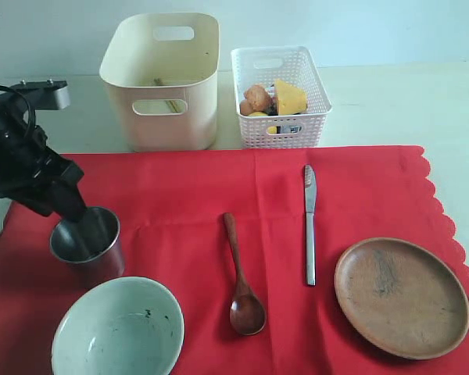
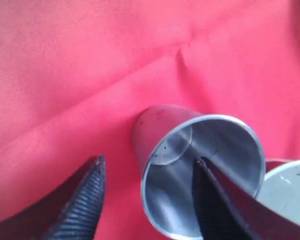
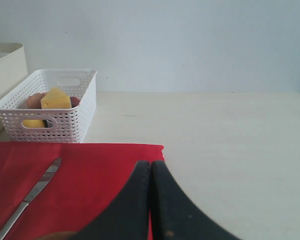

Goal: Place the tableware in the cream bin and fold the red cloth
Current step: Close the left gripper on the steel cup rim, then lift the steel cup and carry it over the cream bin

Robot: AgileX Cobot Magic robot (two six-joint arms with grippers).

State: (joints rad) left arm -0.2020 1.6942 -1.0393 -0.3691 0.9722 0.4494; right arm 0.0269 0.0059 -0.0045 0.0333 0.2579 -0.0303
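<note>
Red cloth (image 1: 180,195); left pincer (image 2: 147,161) astride cup (image 1: 105,256)

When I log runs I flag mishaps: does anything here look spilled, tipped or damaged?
Nothing spilled or tipped. The cup stands upright on the cloth, the left claw open astride its wall. Only oddities: a small crease in the cloth beside the cup, and a pale worn patch on the plate.

Left tool (image 1: 76,221) reaches into steel cup (image 1: 96,258)
</note>
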